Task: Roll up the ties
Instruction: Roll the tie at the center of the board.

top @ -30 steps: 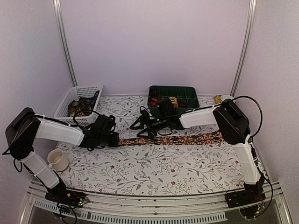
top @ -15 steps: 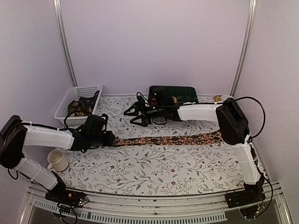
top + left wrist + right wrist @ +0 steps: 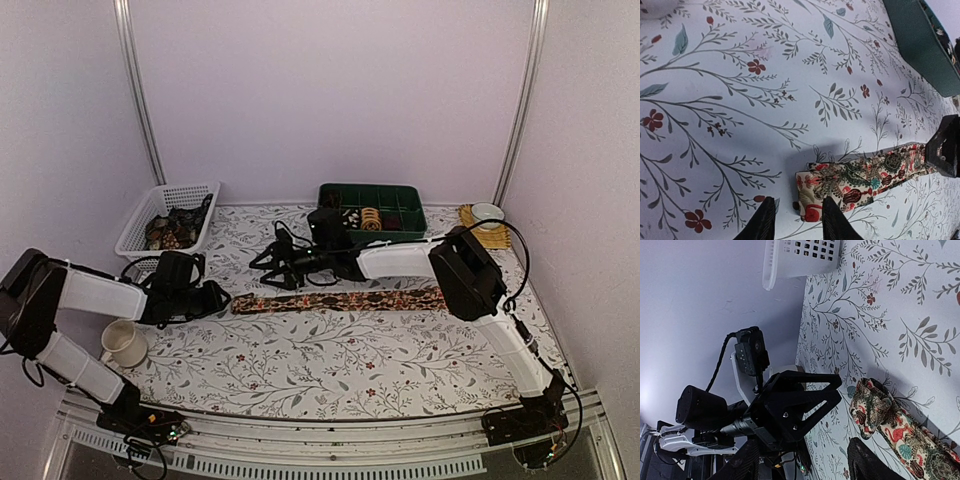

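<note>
A dark floral tie (image 3: 340,300) lies flat across the middle of the table, and its left end (image 3: 832,187) is folded over on itself. My left gripper (image 3: 215,298) is low at that end, open, with the folded tip lying just ahead of and partly between its fingers (image 3: 765,222). My right gripper (image 3: 265,265) hovers open just behind the tie's left part and holds nothing. In the right wrist view the tie's folded end (image 3: 872,405) shows beside the left gripper (image 3: 790,400). Other ties (image 3: 175,225) lie in the white basket.
The white mesh basket (image 3: 135,232) stands at the back left. A green compartment tray (image 3: 400,195) holding rolled ties (image 3: 371,218) is at the back centre. A cream mug (image 3: 123,342) sits at the front left, and a small cup on a mat (image 3: 487,214) at the back right.
The left gripper drew back to the left and the tie slid left with it. The right arm swung left, away from the tray, and its jaws narrowed somewhat.
</note>
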Available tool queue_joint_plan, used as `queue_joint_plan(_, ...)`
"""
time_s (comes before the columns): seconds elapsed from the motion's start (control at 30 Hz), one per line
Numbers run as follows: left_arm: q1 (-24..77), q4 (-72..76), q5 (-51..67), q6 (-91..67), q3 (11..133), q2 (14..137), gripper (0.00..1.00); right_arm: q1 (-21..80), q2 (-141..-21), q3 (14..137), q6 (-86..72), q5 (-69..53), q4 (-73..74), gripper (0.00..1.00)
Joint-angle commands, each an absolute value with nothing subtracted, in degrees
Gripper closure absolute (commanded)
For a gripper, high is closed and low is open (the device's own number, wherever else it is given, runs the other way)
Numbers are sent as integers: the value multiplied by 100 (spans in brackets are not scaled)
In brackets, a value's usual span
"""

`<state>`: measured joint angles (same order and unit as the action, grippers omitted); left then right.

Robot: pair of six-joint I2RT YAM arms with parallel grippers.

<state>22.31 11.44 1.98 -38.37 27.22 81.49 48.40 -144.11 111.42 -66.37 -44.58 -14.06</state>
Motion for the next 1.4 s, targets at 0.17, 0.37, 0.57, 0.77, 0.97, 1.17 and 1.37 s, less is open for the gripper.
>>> queue_joint_plan(0.17,1907,1788,1346,-4000,3061,8794,64,4836,-14855,11116,-6790,-4410,-1455,40)
queue_joint_plan(0.37,1881,1740,1305,-3939,3208,8935,62,4618,-14713,10263,-6917,-4196,-1519,40)
queue_joint_plan(0.57,1889,1770,1522,-3924,3270,9171,61,4437,-14537,9699,-6843,-3973,-1372,40)
queue_joint_plan(0.77,2029,1915,1765,-3898,3242,9393,61,4280,-14359,9066,-6909,-3891,-1462,40)
queue_joint_plan(0.97,2226,1930,1731,-3900,3283,9499,60,4245,-13813,8223,-6733,-3912,-1232,40)
queue_joint_plan(1.17,2388,2199,1854,-4025,3350,9615,59,4237,-13509,7817,-6649,-3776,-1126,40)
queue_joint_plan(1.37,2610,2445,1977,-4110,3528,9787,58,4290,-13016,8208,-6363,-3613,-834,37)
